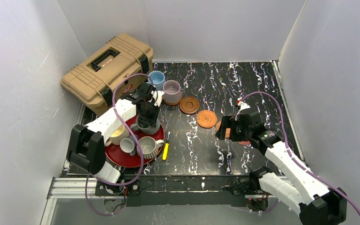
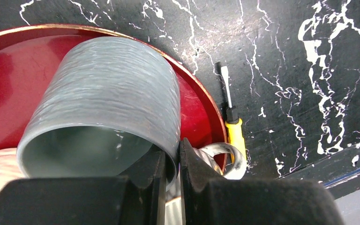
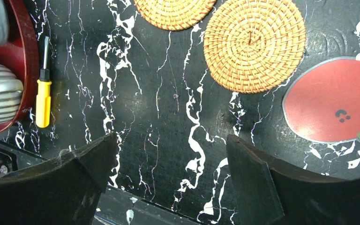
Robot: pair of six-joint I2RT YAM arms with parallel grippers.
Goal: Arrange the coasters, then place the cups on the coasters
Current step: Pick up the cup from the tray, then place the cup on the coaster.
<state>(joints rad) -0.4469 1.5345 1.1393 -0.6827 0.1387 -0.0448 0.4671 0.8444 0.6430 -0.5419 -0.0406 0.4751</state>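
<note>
The left hand (image 2: 171, 171) is pinched tight on the wall of the grey-green mug (image 2: 108, 89), one finger inside and one outside. The mug is over the red tray (image 2: 4, 70), right under that hand; I can't quite tell if its bottom touches. The right hand (image 3: 171, 159) is spread wide, holding nothing, above the black surface (image 3: 168, 93). Two woven coasters (image 3: 254, 44) lie just past its fingertips, with a flat red coaster (image 3: 330, 101) beside them.
</note>
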